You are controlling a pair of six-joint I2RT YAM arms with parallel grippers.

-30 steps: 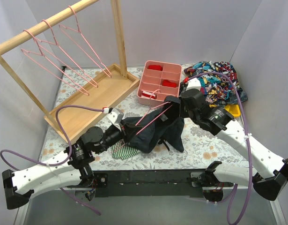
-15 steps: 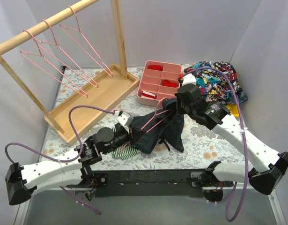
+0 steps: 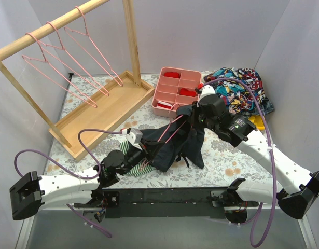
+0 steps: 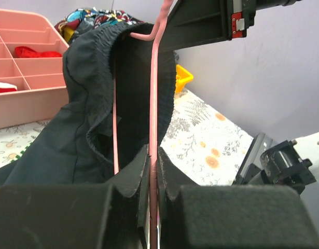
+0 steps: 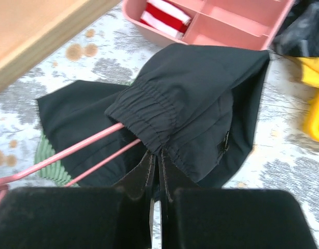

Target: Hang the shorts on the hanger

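Note:
The dark navy shorts (image 3: 175, 142) hang in mid-table, draped over one end of a pink wire hanger (image 3: 167, 132). My left gripper (image 3: 143, 153) is shut on the hanger's wire (image 4: 153, 119), which runs up into the shorts' elastic waistband (image 4: 92, 62). My right gripper (image 3: 193, 116) is shut on the waistband edge (image 5: 149, 122) and holds it up. Two pink hanger wires (image 5: 71, 155) pass inside the shorts (image 5: 200, 98) in the right wrist view.
Three more pink hangers (image 3: 71, 57) hang on the wooden rack (image 3: 105, 111) at back left. A pink divided tray (image 3: 176, 91) with red items stands behind. The colourful garment (image 3: 239, 91) lies back right, striped shorts (image 3: 133, 163) under my left arm.
My left arm has slid right and forward with the hanger, pushing it further into the shorts. My right gripper moved the waistband slightly to the left.

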